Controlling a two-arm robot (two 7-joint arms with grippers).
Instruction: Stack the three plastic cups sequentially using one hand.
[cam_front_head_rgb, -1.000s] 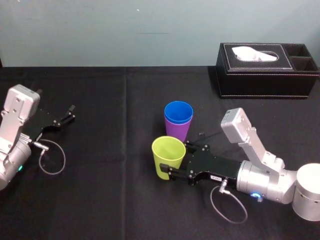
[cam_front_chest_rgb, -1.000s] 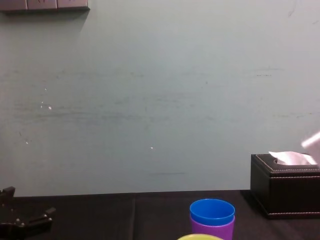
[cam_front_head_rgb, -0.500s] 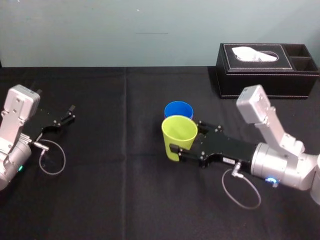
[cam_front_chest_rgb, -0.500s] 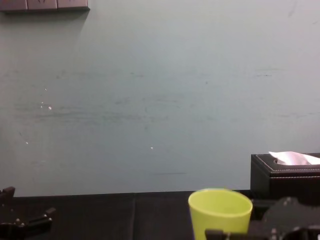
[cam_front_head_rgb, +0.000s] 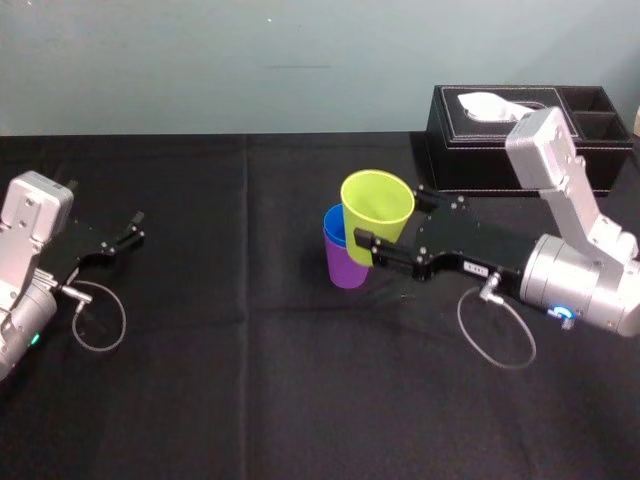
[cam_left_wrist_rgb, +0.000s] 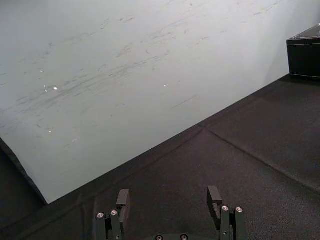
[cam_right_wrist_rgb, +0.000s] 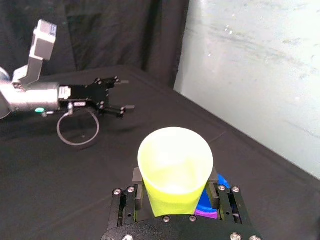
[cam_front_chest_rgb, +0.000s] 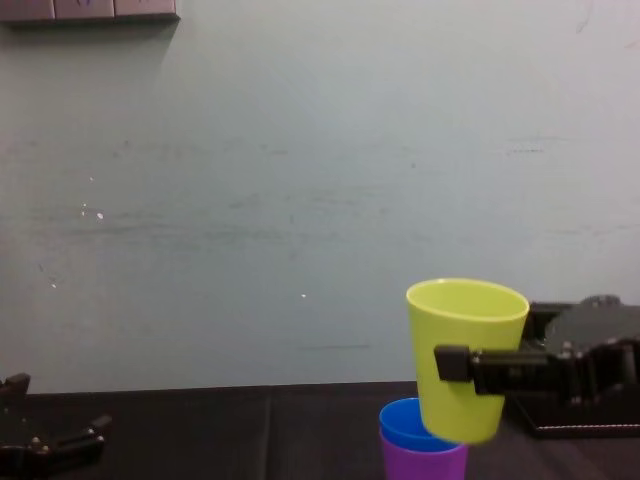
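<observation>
Jaws of the right gripper (cam_front_head_rgb: 388, 222) are clamping the yellow cup (cam_front_head_rgb: 376, 205) mouth-up over the one-o'clock rim of the blue cup (cam_front_head_rgb: 333, 222), which is sitting nested in the purple cup (cam_front_head_rgb: 345, 268), ready for dropping in. Left gripper (cam_front_head_rgb: 128, 232) is idling at nine o'clock, jaws apart.

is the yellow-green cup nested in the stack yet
Not nested: right gripper holds yellow-green cup raised, nearly all above rim of blue cup.

The right arm reached forward and was raised, with its silver wrist behind the black right gripper (cam_front_head_rgb: 385, 238). The fingers (cam_front_chest_rgb: 452, 362) were pressed on both sides of the yellow-green cup (cam_front_head_rgb: 377, 205), which stood upright between them. Far to its left, the left gripper (cam_front_head_rgb: 128, 230) lay low with its fingers apart.
</observation>
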